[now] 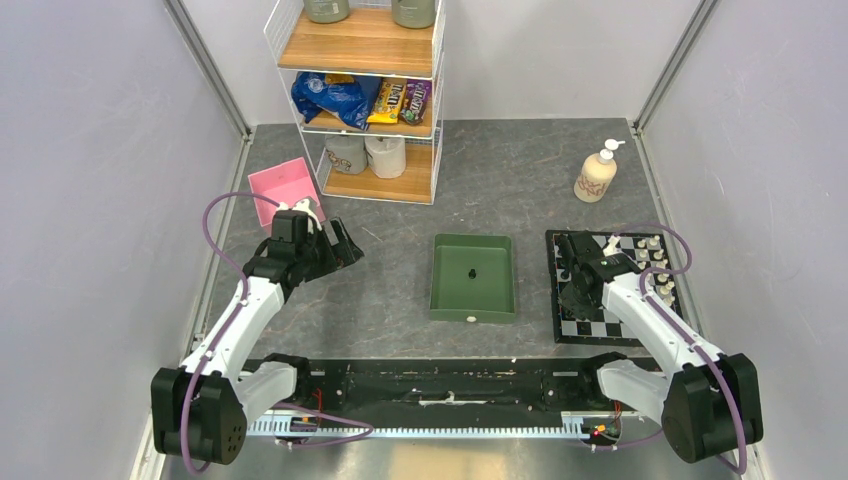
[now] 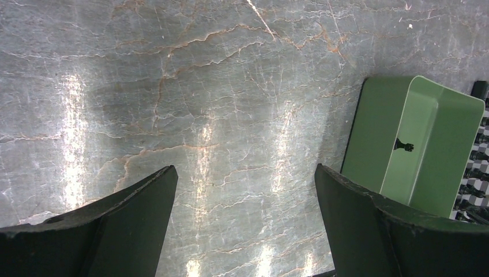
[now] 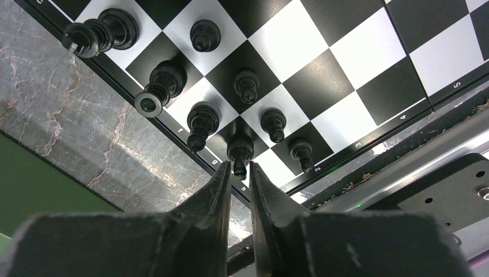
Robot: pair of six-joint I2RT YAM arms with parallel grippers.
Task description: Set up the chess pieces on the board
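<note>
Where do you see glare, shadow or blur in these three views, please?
Left wrist view: bright glare streaks on the table, left gripper in dark silhouette. Right wrist view: board and the chess piece between the right gripper's fingertips sharp, some glare on the table and metal rail. Top view: even light, only soft shadows.

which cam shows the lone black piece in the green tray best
Left wrist: the black piece shows in clear silhouette inside the green tray. Top external shows only a dot; right wrist misses it.

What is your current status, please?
Left gripper open, above table. Right gripper slightly open around black piece at board edge. Second piece in green tray. Nothing obstructing.
</note>
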